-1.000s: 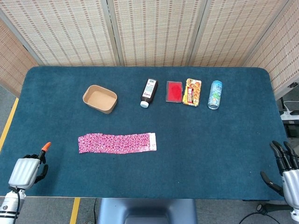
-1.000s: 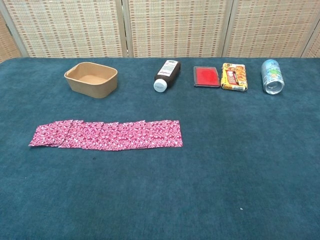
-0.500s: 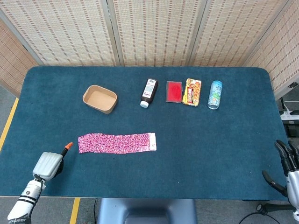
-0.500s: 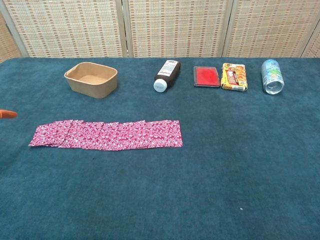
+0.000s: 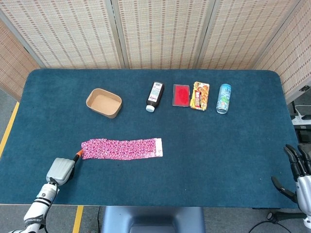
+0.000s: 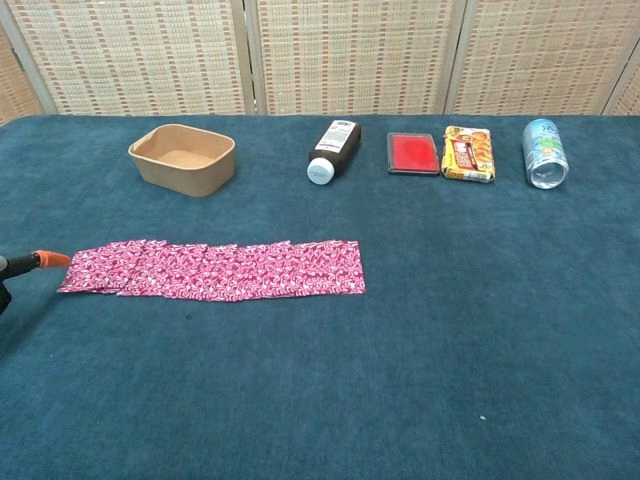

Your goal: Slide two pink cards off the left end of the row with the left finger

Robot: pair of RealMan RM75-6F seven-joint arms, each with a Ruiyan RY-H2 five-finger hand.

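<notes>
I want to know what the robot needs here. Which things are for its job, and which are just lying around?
For the job: row of pink patterned cards; left hand with its orange-tipped finger.

Just lying about: brown paper tray, dark bottle, red flat case, yellow snack packet, blue-green can.

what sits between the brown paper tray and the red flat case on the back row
Only the dark bottle with a white cap, lying on its side; head view shows it between the brown paper tray and red flat case.

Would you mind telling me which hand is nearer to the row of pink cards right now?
Left. The left hand sits just off the left end of the row of pink cards, its orange fingertip at the edge. The right hand hovers high at the table's right edge.
</notes>
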